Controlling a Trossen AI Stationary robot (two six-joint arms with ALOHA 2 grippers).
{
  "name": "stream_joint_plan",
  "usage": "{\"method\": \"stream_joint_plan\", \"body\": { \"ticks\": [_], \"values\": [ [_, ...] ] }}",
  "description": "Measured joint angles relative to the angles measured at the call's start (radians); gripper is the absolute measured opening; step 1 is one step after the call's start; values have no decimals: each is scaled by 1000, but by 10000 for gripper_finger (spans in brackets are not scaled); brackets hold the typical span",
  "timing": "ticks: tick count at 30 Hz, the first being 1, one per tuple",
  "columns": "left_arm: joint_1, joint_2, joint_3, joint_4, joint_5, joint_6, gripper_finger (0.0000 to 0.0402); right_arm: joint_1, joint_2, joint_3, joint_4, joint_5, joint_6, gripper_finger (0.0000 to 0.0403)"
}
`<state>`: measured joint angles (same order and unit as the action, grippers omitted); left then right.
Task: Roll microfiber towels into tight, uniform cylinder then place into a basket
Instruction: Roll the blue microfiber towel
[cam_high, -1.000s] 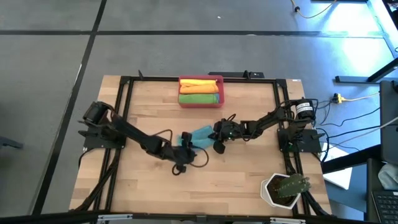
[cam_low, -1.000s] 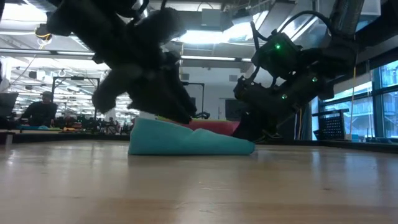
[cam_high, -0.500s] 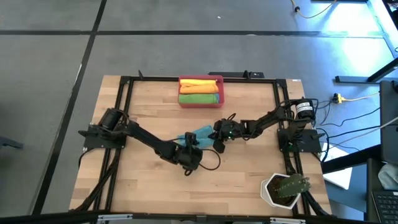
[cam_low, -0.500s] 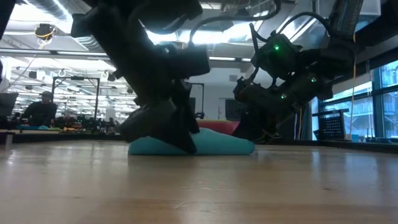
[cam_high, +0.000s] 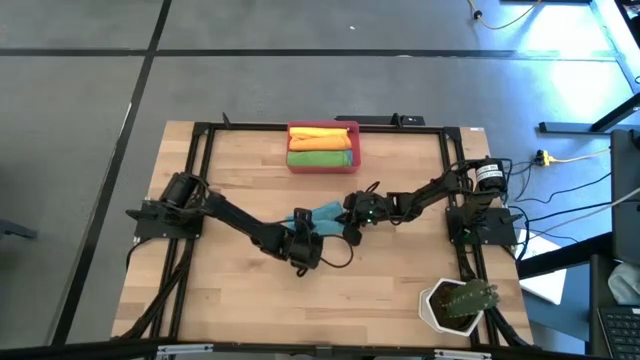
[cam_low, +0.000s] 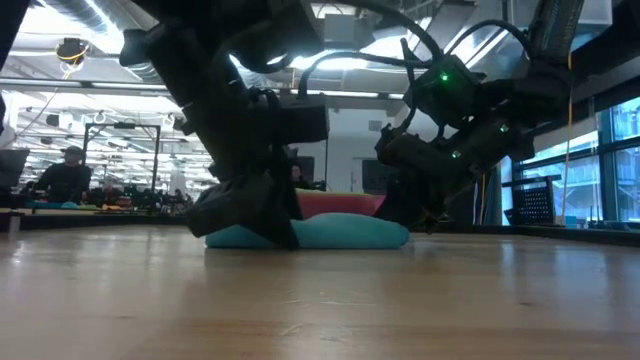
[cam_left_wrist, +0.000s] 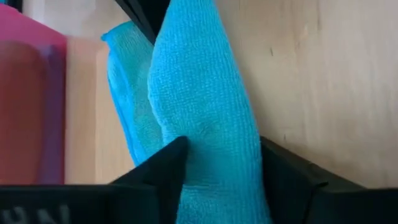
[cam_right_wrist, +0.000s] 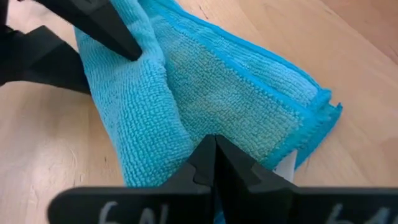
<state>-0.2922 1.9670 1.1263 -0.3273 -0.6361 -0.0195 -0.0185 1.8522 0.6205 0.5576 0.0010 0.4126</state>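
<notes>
A teal-blue microfiber towel, partly rolled, lies at mid-table, its underside on the wood. My left gripper stands at the towel's left end, half open around the rolled part. My right gripper is shut at the towel's right end, its tips on the cloth. The red-pink basket stands at the far edge and holds an orange-yellow roll and a green roll. My left gripper has the towel's rolled part near its left end between its two fingers, one on each side. The fingers slant down from the table's left and lie across the roll, which rests on the table. My right gripper has its shut fingertips on the towel where the roll meets the flat flap, slanting down from the right. Whether a layer lies between the fingers, I cannot tell. The towel stays on the table.
A white pot with a plant stands at the near right corner. A black frame runs round the wooden tabletop. Bare wood lies near and left of the towel.
My left gripper has gone down and toward the towel, tipping steeply downward, and now sits over the towel's left end. That end, which stood up as a peak, now lies lower and rounder. The right end has stayed put.
</notes>
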Motion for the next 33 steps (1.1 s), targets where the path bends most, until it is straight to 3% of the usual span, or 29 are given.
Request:
{"method": "stream_joint_plan", "body": {
  "ticks": [11,23,29,33],
  "values": [
    [5,15,2,-18,57,2,10,2,-3,-2,22,-1,-17,14],
    [13,-4,1,-27,167,-60,2,12,-200,-3,-101,104,-85,14],
    [10,-34,-1,-18,270,-107,1,73,-324,-2,-193,171,-131,14],
    [8,-77,-34,16,343,-114,0,125,-363,-2,-195,152,-173,14]
  ]
}}
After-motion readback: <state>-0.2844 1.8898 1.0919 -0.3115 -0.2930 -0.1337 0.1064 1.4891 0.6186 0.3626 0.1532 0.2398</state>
